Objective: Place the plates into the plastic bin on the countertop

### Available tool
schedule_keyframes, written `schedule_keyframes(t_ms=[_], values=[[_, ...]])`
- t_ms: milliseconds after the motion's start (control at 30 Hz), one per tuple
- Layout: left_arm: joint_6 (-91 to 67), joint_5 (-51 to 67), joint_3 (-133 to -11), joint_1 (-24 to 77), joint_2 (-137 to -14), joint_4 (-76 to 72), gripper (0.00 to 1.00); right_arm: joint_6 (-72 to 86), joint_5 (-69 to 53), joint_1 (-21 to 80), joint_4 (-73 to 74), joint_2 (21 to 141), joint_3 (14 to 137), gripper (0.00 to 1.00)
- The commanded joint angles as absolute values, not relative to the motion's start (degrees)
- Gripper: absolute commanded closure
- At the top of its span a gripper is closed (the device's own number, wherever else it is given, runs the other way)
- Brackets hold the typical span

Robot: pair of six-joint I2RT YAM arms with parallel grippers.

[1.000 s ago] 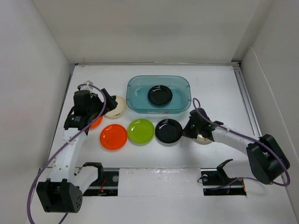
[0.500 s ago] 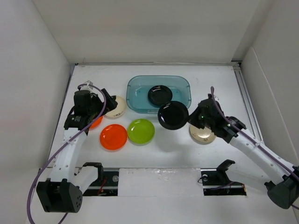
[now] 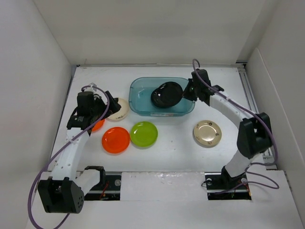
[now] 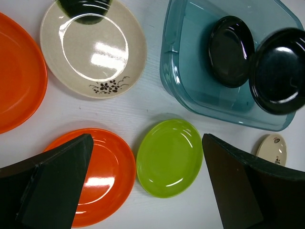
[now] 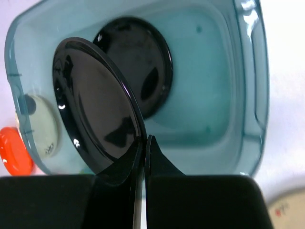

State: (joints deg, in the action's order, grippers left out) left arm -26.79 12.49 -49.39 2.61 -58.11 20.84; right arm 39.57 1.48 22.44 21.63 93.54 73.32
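Holding black plate (image 5: pixel 95 119), now above bin (image 3: pixel 142 108).

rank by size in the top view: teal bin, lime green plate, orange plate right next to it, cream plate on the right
1. plastic bin, clearly the largest.
2. lime green plate, orange plate and cream plate: all three look about the same size, so no ranking between them.

We find the bin (image 3: pixel 137 98) open from above on its left side; the right gripper (image 3: pixel 185 91) and its tilted black plate (image 3: pixel 172 90) block the right side. Bare countertop (image 3: pixel 174 136) lies between the green plate (image 3: pixel 144 134) and the right beige plate (image 3: pixel 207 133).
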Motion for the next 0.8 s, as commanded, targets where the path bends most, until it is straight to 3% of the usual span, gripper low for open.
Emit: schedule_keyframes(t_ms=[0, 167, 400, 500, 667, 767], values=[[-25.8, 14.2, -49.7, 2.5, -57.7, 19.7, 0.0, 36.5, -5.9, 20.0, 14.4, 97.9, 79.6, 1.0], [-25.8, 16.1, -49.1, 2.5, -57.7, 18.6, 0.0, 35.9, -10.5, 17.9, 11.9, 107.0, 82.5, 0.97], [-25.8, 16.1, -49.1, 2.5, -58.4, 18.6, 0.0, 35.9, -15.4, 17.9, 8.9, 105.3, 81.8, 0.42], [-25.8, 16.1, -49.1, 2.5, -58.4, 18.6, 0.0, 35.3, -13.1, 17.9, 8.3, 99.4, 79.4, 0.0], [-25.3, 16.6, -49.1, 2.5, -58.4, 18.6, 0.0, 35.3, -0.5, 12.0, 11.9, 90.1, 73.0, 0.0], [-25.3, 16.6, -49.1, 2.5, -57.0, 18.6, 0.0, 43.7, 6.3, 7.7, 20.5, 85.8, 68.9, 0.0]])
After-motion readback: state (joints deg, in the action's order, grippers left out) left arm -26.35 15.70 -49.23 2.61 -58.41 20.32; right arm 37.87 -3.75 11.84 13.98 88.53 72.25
